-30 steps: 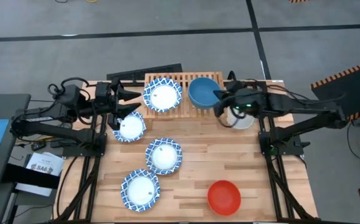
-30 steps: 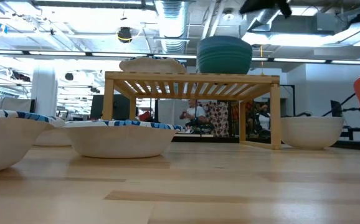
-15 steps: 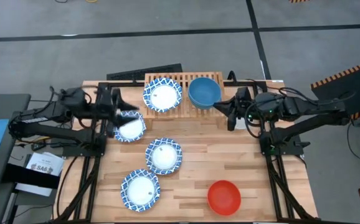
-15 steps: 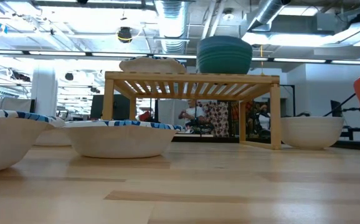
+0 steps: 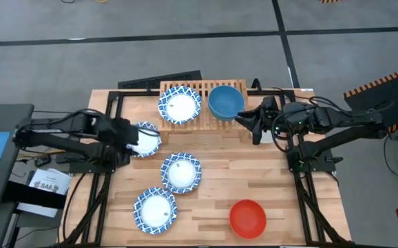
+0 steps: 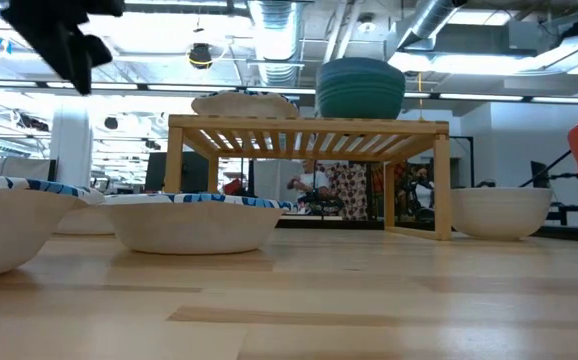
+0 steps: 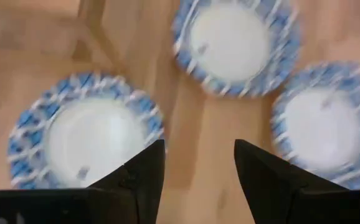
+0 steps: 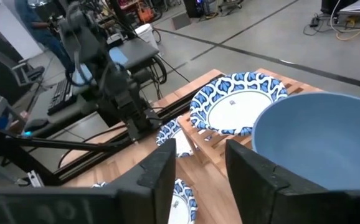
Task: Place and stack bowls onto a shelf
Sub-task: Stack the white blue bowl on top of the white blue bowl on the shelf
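Plank table (image 5: 213, 186): left gripper (image 7: 195, 165) open, empty, over patterned bowl (image 5: 144, 140) (rigid, slippery; grip the rim); right gripper (image 8: 198, 163) open, empty.

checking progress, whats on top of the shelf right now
On the shelf sit two things: a blue-and-white patterned bowl and a plain blue bowl. The low view shows the blue one looking teal. Whether more bowls lie beneath either cannot be seen.

Overhead, table-level and 2 wrist views, all sharing the shelf (image 5: 202, 103).
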Controlling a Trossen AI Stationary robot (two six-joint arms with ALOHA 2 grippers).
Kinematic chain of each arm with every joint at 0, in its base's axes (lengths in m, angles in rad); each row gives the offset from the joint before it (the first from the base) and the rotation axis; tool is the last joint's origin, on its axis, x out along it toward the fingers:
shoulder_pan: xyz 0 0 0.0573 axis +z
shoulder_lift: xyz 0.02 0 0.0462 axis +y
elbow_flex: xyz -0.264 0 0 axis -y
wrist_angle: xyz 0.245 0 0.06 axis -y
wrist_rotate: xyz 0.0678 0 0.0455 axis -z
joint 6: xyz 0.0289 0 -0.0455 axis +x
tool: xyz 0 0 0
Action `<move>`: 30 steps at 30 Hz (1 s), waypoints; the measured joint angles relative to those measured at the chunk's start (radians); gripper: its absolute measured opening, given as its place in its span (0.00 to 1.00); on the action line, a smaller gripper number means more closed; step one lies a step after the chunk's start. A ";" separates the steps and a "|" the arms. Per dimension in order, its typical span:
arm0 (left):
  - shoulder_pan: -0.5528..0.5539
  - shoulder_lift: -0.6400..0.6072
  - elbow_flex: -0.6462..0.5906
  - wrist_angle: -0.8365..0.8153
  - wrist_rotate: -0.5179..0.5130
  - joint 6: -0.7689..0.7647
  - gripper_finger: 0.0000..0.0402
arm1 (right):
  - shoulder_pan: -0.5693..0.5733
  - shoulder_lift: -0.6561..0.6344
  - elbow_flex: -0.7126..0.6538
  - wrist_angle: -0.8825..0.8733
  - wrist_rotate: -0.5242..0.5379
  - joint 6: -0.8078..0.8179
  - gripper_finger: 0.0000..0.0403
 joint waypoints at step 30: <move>-0.059 0.392 -0.244 0.258 -0.225 -0.017 0.44 | -0.003 0.000 0.000 -0.039 0.000 0.000 0.46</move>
